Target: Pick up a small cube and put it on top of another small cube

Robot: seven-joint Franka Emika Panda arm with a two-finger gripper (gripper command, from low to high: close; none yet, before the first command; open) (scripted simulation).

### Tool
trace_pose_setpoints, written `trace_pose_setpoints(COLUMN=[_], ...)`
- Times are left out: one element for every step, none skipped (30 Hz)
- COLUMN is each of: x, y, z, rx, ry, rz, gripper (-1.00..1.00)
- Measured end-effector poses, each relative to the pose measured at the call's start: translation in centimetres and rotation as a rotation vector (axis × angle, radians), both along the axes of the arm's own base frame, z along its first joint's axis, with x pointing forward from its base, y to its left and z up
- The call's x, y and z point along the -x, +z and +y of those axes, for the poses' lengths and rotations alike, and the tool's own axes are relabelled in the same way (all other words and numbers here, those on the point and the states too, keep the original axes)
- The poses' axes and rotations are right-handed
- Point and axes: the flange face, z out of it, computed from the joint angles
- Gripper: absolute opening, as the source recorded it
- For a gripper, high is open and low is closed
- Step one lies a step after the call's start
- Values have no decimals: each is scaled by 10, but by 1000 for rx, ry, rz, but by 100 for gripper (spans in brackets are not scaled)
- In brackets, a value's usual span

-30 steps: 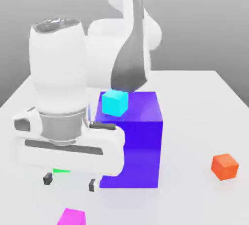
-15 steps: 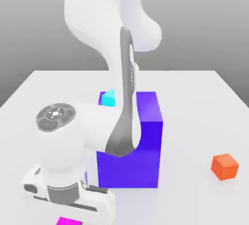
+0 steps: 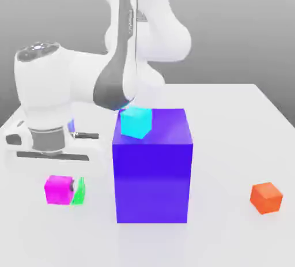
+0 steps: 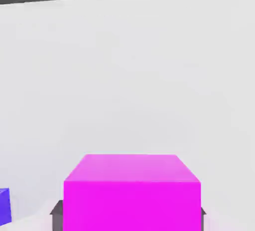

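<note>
Magenta cube [image 3: 58,190] hangs off the table [image 3: 230,121], clamped between the fingers of the gripper [image 4: 127,214], well out from the big blue block's [image 3: 152,173] left face in the exterior view. Green cube [image 3: 79,191] shows partly behind it, between it and the block. A cyan cube [image 3: 136,121] sits at the block's top left edge. Right of the block, open tabletop reaches an orange cube [image 3: 266,197] near the table's edge.

White table [image 3: 230,116], big blue-purple block [image 3: 152,179] standing mid-table, small orange cube [image 3: 266,197] toward the exterior view's right, well apart
</note>
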Motion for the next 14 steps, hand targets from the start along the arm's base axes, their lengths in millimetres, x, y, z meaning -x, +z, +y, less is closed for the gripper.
trace_pose_setpoints(x=[13, 25, 39, 51, 57, 59, 60, 60, 61, 61, 61, 62, 62, 62], y=[2, 4, 5, 5, 0, -7, -15, -23, -32, -41, -50, -57, -57, -57], z=[1, 2, 3, 3, 3, 4, 3, 3, 4, 4, 5, 5, 5, 5], rx=[0, -1, -1, -2, -2, -3, -4, -4, -4, -4, -4, -4, -4, -4], ry=[30, 60, 86, 109, 120, 127, 130, 131, 133, 135, 136, 137, 136, 137], rz=[0, 0, -1, -1, -1, -2, -2, -3, -3, -3, -3, -2, -2, -2], gripper=[-100, -100, -100, -100, -100, -100, -100, -100, -100, -100, -100, 100, 100, 100])
